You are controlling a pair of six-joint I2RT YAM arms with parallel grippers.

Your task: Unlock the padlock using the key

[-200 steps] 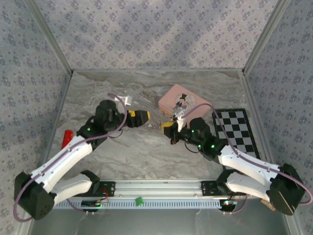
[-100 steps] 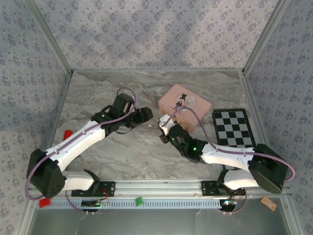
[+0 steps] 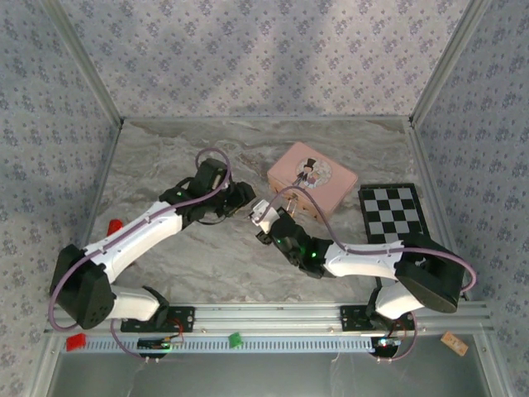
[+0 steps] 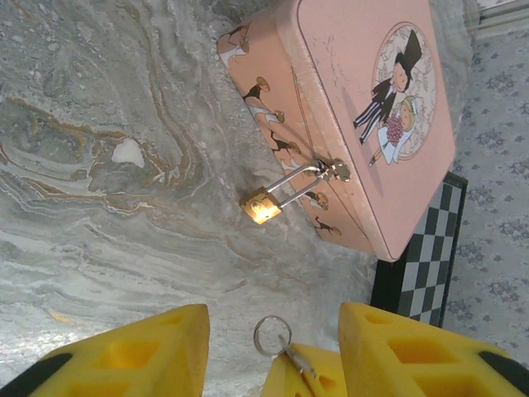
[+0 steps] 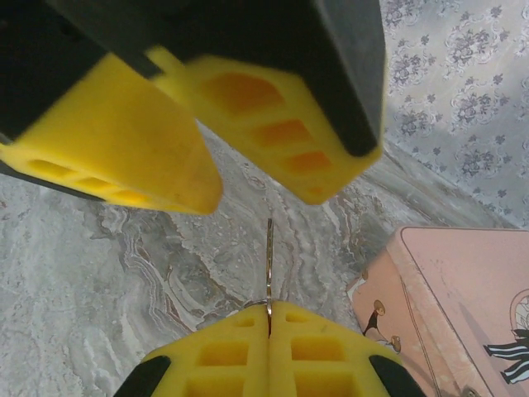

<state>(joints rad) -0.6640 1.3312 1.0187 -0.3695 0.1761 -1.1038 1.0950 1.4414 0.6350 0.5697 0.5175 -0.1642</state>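
One key (image 5: 269,248) is pinched tight by the right hand (image 5: 269,314) and flanked by the left hand (image 4: 273,321), held parted and empty.

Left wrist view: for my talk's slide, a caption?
Open left pincer flanks the key held by right pincer; padlock hooked to the pink box.

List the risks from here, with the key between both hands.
The right hand pinches the key by a thin edge, so it may slip. The left hand has open fingers flanking the right fingertips and may clamp them instead. The padlock sits loose at the pink box and may swivel.
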